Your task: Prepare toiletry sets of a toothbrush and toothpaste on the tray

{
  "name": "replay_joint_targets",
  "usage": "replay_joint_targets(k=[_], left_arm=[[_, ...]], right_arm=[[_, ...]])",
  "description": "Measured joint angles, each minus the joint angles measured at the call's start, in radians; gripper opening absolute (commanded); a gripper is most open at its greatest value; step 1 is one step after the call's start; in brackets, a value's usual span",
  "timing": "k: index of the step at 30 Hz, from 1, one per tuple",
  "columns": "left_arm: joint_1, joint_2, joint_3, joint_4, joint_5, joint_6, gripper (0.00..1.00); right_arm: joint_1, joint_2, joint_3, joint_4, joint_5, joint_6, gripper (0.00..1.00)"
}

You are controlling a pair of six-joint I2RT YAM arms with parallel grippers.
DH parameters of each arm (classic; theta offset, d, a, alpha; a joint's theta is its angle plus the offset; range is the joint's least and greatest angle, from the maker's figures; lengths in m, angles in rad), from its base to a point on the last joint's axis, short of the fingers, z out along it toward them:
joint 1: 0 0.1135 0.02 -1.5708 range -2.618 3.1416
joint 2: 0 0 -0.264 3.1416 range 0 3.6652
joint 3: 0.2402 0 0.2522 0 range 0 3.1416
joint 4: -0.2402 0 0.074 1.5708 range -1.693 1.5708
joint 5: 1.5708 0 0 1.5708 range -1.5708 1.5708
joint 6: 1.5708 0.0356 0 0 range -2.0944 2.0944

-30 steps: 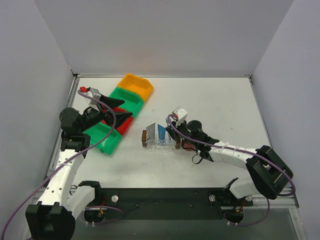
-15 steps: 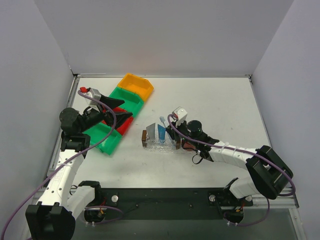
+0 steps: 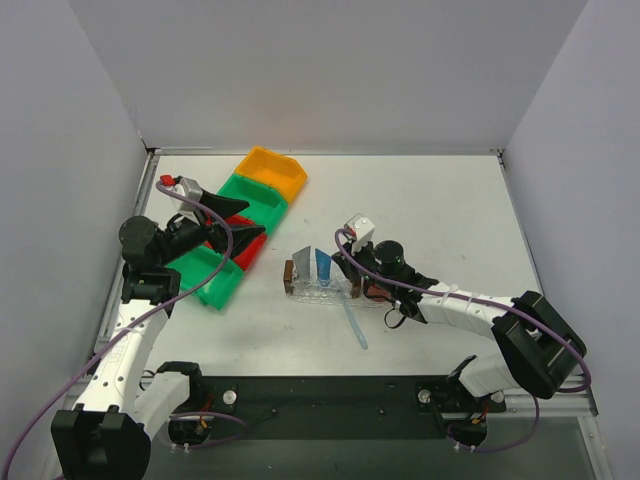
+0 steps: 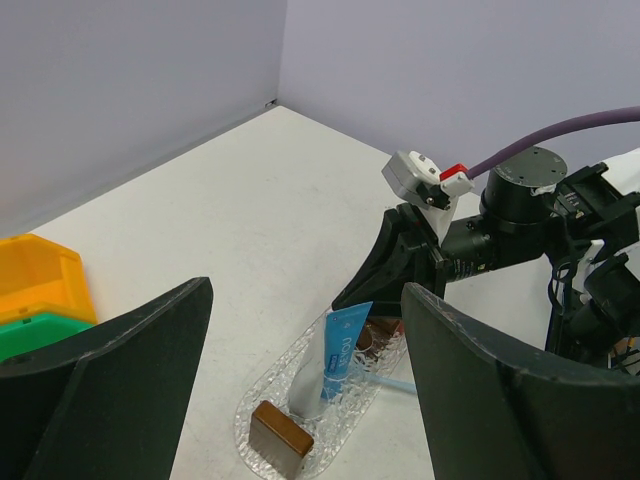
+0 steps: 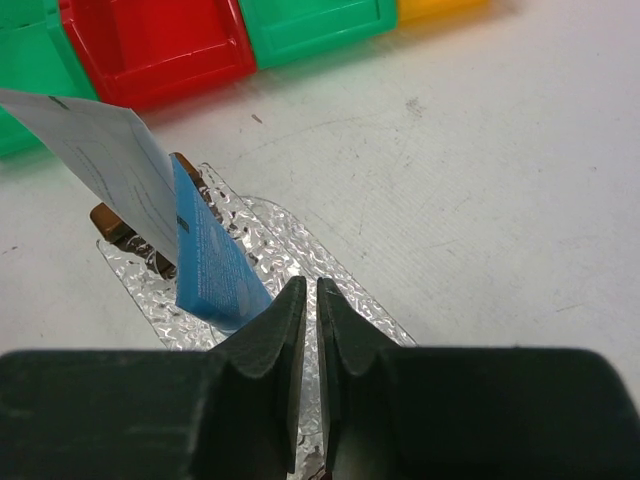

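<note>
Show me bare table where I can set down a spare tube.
Widest free patch: the far-right table, between the orange bin and the right wall. Smaller one: in front of the tray, left of the toothbrush. Crowded: the tray, with toothpaste tubes and the right gripper over it.

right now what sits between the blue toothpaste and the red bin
In the top view: the silver toothpaste, right beside the blue toothpaste, then a brown block at the tray's end, then bare table up to the red bin.

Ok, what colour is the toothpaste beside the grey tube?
The toothpaste is blue, clearest in the right wrist view.
</note>
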Motion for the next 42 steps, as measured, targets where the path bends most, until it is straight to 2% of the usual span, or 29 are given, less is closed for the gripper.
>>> replay_joint_targets(k=[4,9,13,19,24,27,30,42], left_arm=[[0.000,0.000,0.000,0.000,0.000,0.000,0.87],[0.000,-0.004,0.000,-0.014,-0.001,0.008,0.87],[0.000,-0.004,0.000,-0.037,-0.010,0.023,0.87],[0.000,-0.004,0.010,-0.098,-0.039,0.064,0.87],[0.000,-0.005,0.023,-0.156,-0.063,0.113,0.88],[0.000,-0.005,0.027,-0.194,-0.080,0.147,0.88],[0.001,-0.006,0.029,-0.226,-0.099,0.175,0.88],[0.001,-0.008,0.041,-0.306,-0.122,0.245,0.88]], right_arm=[[-0.009,-0.011,0.001,-0.033,0.006,-0.003,0.10],[-0.040,-0.106,0.038,-0.172,0.005,-0.025,0.17],[-0.067,-0.226,0.134,-0.335,-0.005,-0.060,0.23],[-0.069,-0.388,0.272,-0.622,-0.060,-0.137,0.42],[-0.064,-0.452,0.288,-0.873,-0.145,-0.222,0.43],[-0.040,-0.444,0.287,-1.007,-0.191,-0.278,0.41],[-0.007,-0.412,0.278,-1.074,-0.212,-0.315,0.39],[0.170,-0.098,0.236,-1.128,-0.167,-0.337,0.41]])
